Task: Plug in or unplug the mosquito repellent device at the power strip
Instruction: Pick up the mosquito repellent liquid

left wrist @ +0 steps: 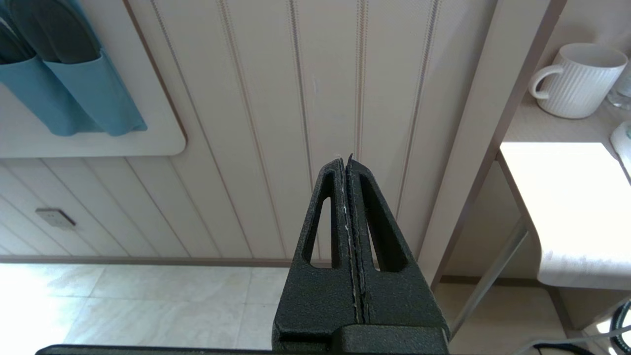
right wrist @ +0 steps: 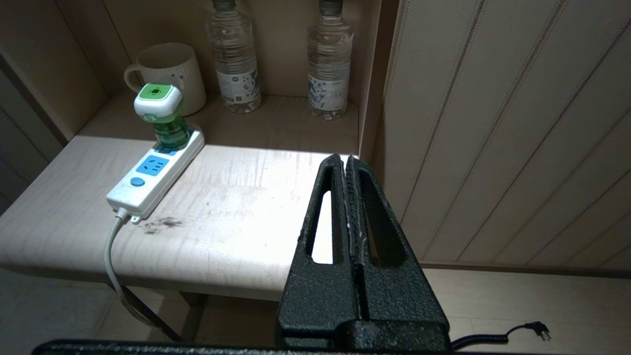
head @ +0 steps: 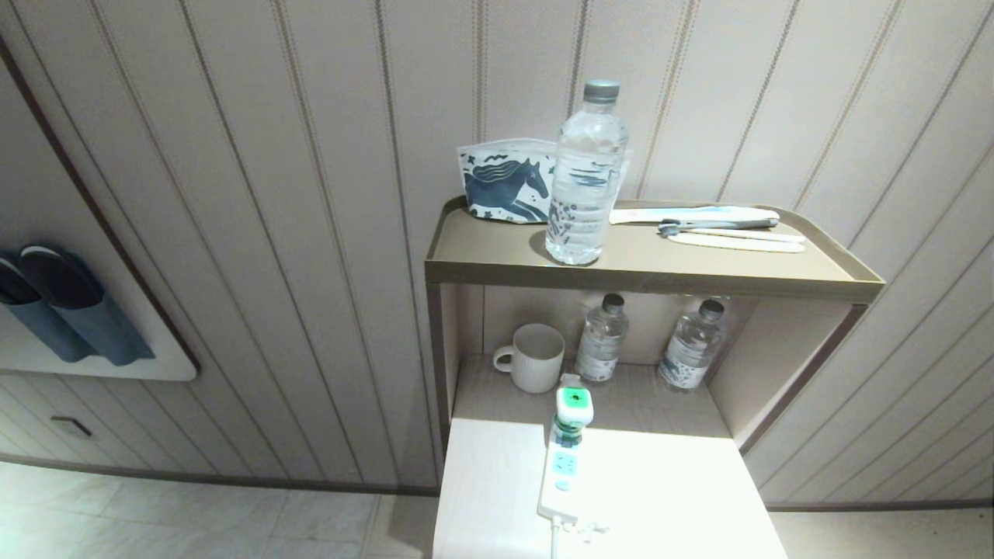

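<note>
The mosquito repellent device (head: 573, 415) (right wrist: 160, 113), white and green on top with a green bottle body, stands upright in the far socket of the white power strip (head: 561, 475) (right wrist: 156, 172). The strip lies on the pale wooden table (head: 660, 497) (right wrist: 231, 217), its cord hanging over the front edge. My right gripper (right wrist: 344, 159) is shut and empty, off the table's near right corner, well away from the device. My left gripper (left wrist: 344, 159) is shut and empty, left of the table, facing the panelled wall. Neither arm shows in the head view.
A white mug (head: 533, 357) (right wrist: 170, 74) and two water bottles (head: 602, 338) (head: 693, 343) stand behind the strip under a shelf (head: 621, 272). A tall bottle (head: 586, 175), pouch and toothbrush items sit on the shelf. Slippers (head: 54, 310) hang on the left wall. A black cord (right wrist: 512, 333) lies on the floor.
</note>
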